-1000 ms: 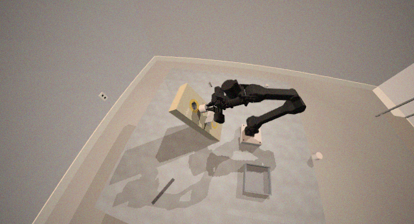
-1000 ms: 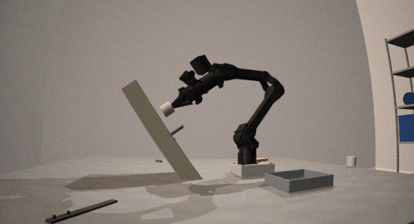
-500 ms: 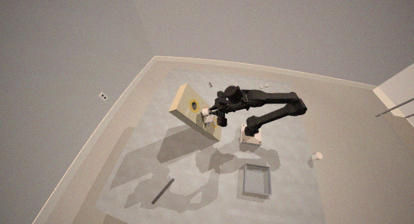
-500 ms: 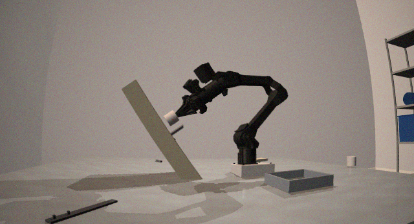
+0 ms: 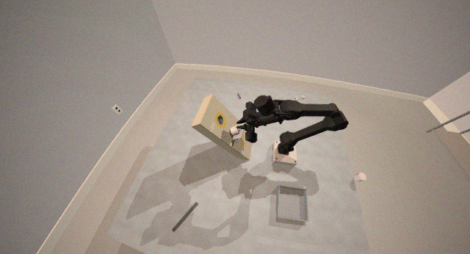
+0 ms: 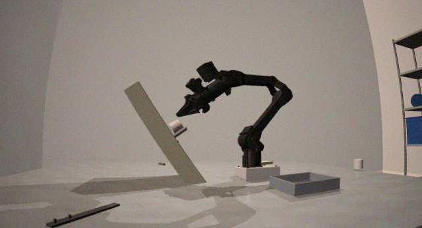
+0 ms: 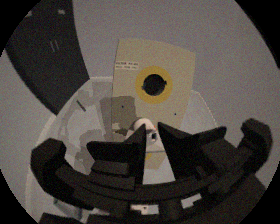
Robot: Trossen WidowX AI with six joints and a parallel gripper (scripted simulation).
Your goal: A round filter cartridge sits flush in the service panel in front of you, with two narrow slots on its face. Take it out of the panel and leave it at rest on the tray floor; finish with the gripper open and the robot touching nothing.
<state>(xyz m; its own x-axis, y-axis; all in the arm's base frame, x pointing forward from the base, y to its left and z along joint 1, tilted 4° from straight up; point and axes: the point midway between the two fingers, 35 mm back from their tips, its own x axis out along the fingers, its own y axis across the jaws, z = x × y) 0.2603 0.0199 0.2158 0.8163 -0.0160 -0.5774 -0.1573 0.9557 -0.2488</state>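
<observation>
The pale round cartridge (image 5: 234, 131) (image 6: 175, 126) (image 7: 143, 120) is out of its bore and rests on the small ledge (image 6: 180, 132) that juts from the tilted panel (image 5: 209, 111) (image 6: 148, 116) (image 7: 181, 65). The bore (image 5: 220, 119) (image 7: 154, 85), ringed in yellow, is empty and dark. My gripper (image 5: 238, 125) (image 6: 177, 115) (image 7: 151, 125) is slightly open, with nothing between its fingertips. It stands just above the cartridge, with a small gap in the exterior view. The fingers partly hide the cartridge in the wrist view. The grey tray (image 5: 277, 204) (image 6: 283, 185) is empty.
The tray stands near the robot's white base (image 5: 284, 159) (image 6: 242, 173). A dark bar (image 5: 185, 216) (image 6: 84, 215) lies on the floor at the front left. A white cylinder (image 5: 360, 177) (image 6: 358, 164) stands far right. Another yellow ring (image 5: 244, 139) shows lower on the panel.
</observation>
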